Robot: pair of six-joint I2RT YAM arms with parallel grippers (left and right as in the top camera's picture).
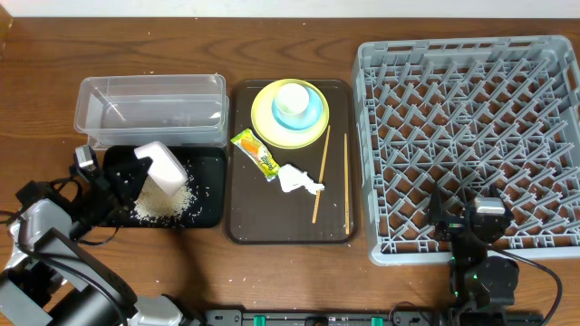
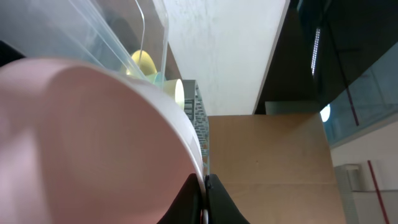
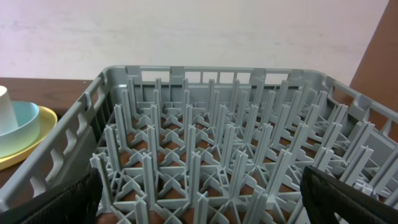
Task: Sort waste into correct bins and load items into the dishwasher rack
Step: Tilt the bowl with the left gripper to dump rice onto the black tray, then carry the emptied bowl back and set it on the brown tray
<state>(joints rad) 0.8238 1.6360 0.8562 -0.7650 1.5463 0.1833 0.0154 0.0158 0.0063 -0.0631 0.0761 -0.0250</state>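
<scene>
My left gripper (image 1: 136, 181) is shut on the rim of the bowl (image 1: 163, 167), white inside and pinkish outside. It holds the bowl tipped over the black tray (image 1: 210, 172), where rice crumbs (image 1: 168, 206) lie. In the left wrist view the jaws (image 2: 204, 199) pinch the bowl's rim, and its pink side (image 2: 81, 143) fills the frame. The clear tub (image 1: 149, 87) stands behind the black tray. The yellow plate (image 1: 263, 119), blue bowl (image 1: 314, 114) and white cup (image 1: 292, 98) are stacked. The wrapper (image 1: 255, 151), tissue (image 1: 297, 178) and chopsticks (image 1: 322, 172) lie nearby. My right gripper (image 1: 473, 219) is open over the near edge of the rack (image 1: 471, 118).
The plate stack, wrapper, tissue and chopsticks all rest on a flat brown serving tray (image 1: 272, 225) between the black tray and the rack. In the right wrist view the open fingers (image 3: 202, 193) frame the rack's pegs (image 3: 211, 143), with the plate (image 3: 25, 146) at the left.
</scene>
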